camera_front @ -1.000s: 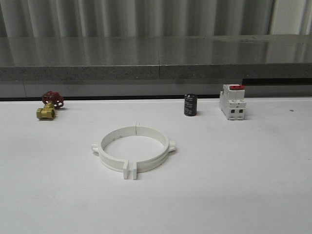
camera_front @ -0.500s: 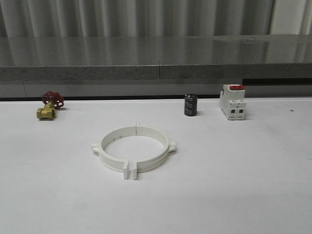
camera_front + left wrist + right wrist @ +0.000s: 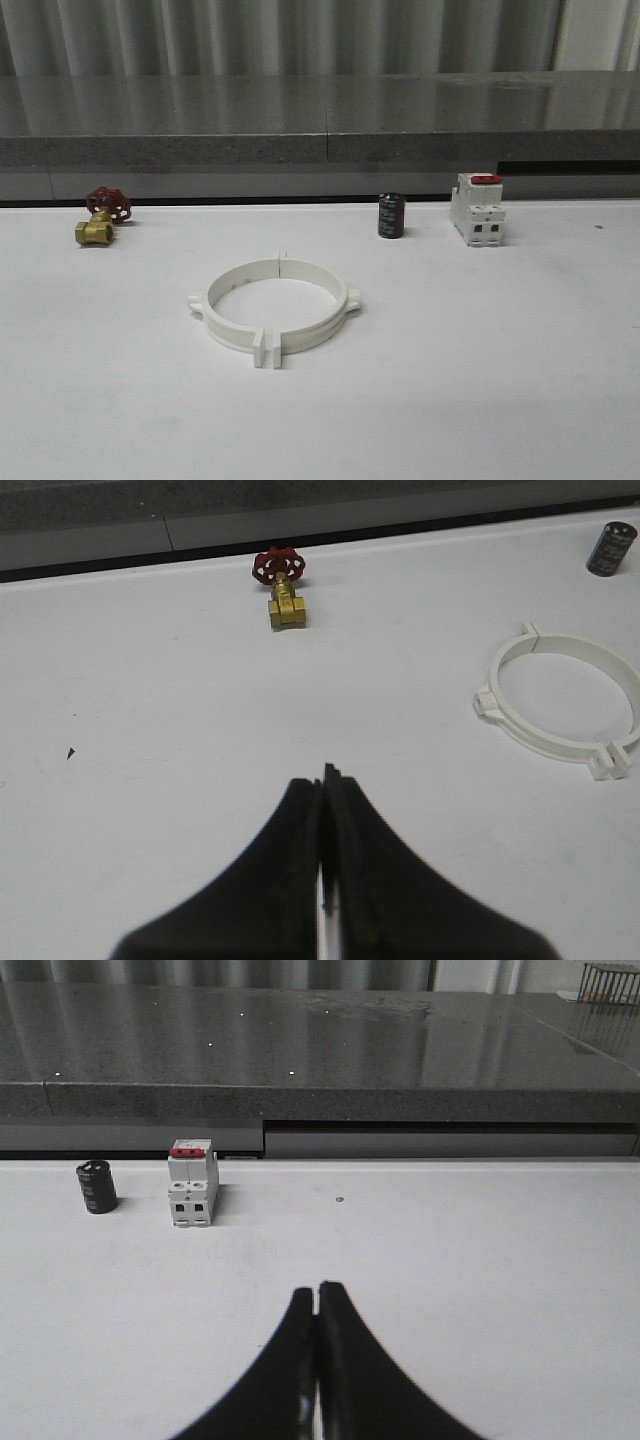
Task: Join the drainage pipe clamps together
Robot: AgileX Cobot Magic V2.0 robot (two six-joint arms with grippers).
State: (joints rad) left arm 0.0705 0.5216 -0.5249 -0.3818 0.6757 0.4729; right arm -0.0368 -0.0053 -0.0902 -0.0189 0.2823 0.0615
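Note:
The two white drainage pipe clamps (image 3: 273,305) lie on the white table as one ring, their flanged tabs side by side at the near and far ends, with a small lug on each side. The ring is also in the left wrist view, the clamps (image 3: 560,702) lying well off from my left gripper (image 3: 322,776), which is shut with nothing in it above bare table. My right gripper (image 3: 318,1290) is shut and empty too, over bare table some way from the white switch (image 3: 192,1183).
A brass valve with a red handwheel (image 3: 101,217) sits at the far left. A black cylinder (image 3: 391,215) and a white boxy switch with a red top (image 3: 476,209) stand at the far right. A grey ledge (image 3: 320,140) runs behind the table.

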